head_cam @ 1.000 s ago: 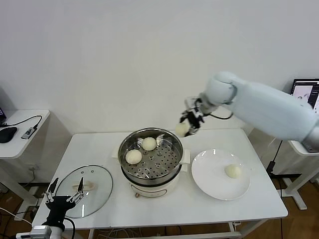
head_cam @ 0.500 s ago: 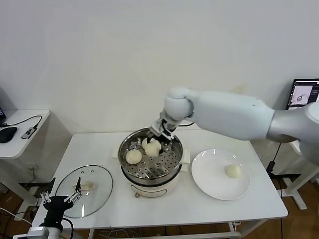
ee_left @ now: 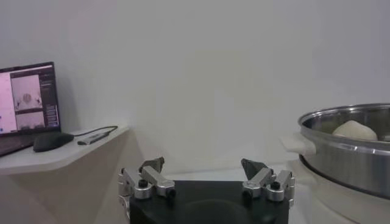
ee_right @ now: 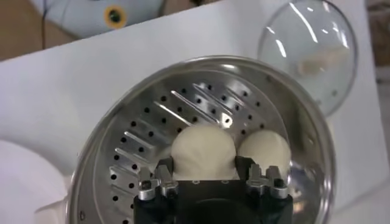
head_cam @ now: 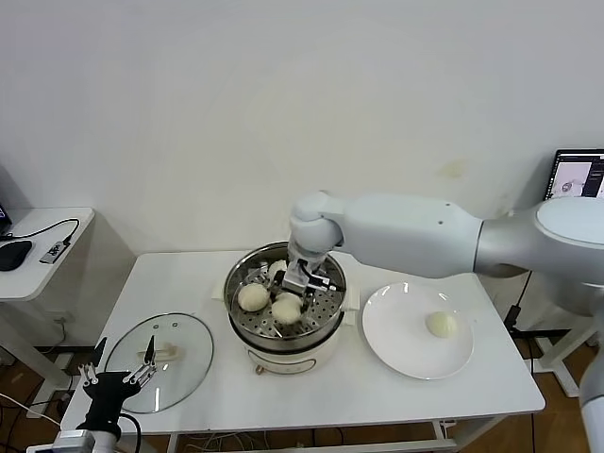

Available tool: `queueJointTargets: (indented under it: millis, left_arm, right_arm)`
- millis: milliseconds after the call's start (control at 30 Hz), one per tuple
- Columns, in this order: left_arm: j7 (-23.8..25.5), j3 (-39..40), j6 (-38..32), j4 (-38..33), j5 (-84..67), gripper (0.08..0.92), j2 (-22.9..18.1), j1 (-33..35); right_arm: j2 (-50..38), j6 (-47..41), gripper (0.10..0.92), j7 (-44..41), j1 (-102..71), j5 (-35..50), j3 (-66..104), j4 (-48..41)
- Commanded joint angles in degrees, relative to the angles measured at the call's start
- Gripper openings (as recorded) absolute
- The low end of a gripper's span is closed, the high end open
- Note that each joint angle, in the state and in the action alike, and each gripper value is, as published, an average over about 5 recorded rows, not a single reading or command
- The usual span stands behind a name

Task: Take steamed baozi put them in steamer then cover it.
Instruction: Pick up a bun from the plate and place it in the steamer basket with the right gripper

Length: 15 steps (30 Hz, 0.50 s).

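Note:
The steamer (head_cam: 240, 332) stands mid-table. My right gripper (head_cam: 300, 286) is down inside it, shut on a baozi (head_cam: 287, 307) low over the perforated tray. In the right wrist view the fingers (ee_right: 166, 167) flank that baozi (ee_right: 203, 146), with a second one (ee_right: 264, 148) beside it. The head view shows that second baozi (head_cam: 253, 296) and a third (head_cam: 276, 270) partly hidden behind the gripper. A fourth baozi (head_cam: 441, 324) lies on the white plate (head_cam: 401, 349). The glass cover (head_cam: 179, 363) lies flat on the table to the left. My left gripper (head_cam: 119, 379) is open and empty near it.
The left wrist view shows the left gripper (ee_left: 204, 173), the steamer wall (ee_left: 344, 159) and one baozi (ee_left: 355, 129) above its rim. A side table with a mouse (head_cam: 13, 253) stands far left. A monitor (head_cam: 578, 175) stands far right.
My right gripper carried the baozi from behind the steamer's right rim into the pot and lowered it toward the front of the tray. The left arm has stayed nearly still.

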Motion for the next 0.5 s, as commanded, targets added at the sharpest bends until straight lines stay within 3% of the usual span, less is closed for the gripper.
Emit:
queueJointTargets:
  millis: [33,500]
  left_arm:
    - [0.0,0.14,0.02,0.22,0.05,0.823,-0.04,-0.19]
    - [0.0,0.26,0.06,0.51,0.05,0.823,0.23,-0.41]
  right_arm:
    - [1.04,5.65,0.619,0.02,-0.73,-4.06,-0.93,-0.31]
    - [0.39,4.91,0.625,1.14,-1.67,-2.81,-0.63,1.21]
